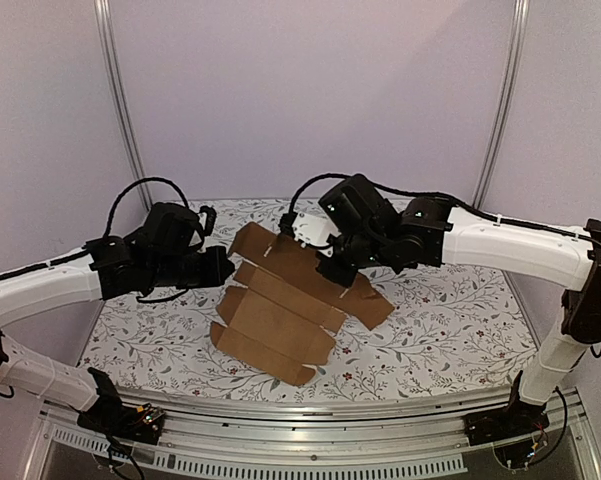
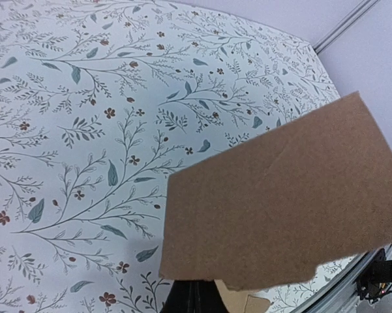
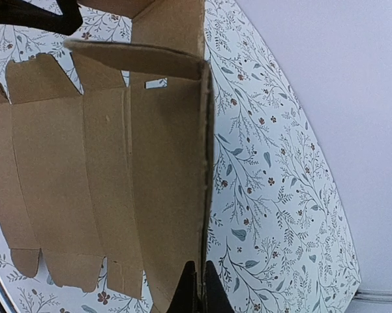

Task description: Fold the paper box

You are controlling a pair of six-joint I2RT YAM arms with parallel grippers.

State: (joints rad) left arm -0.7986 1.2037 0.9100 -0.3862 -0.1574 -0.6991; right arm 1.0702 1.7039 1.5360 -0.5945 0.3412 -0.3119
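The paper box (image 1: 280, 312) is a flat brown die-cut sheet with flaps, lying mid-table and partly lifted. My right gripper (image 1: 337, 268) is over its far right part. In the right wrist view the right gripper (image 3: 199, 279) is shut on an upright panel edge of the paper box (image 3: 117, 182), and the flaps spread to the left. My left gripper (image 1: 225, 268) is at the sheet's left edge. In the left wrist view a flap of the paper box (image 2: 280, 208) faces the camera and hides the tips of the left gripper (image 2: 197, 292), whose fingers stand together.
A flower-patterned cloth (image 1: 450, 330) covers the table. A metal rail (image 1: 310, 425) runs along the near edge between the arm bases. Lilac walls with two metal uprights (image 1: 120, 110) close the back and sides.
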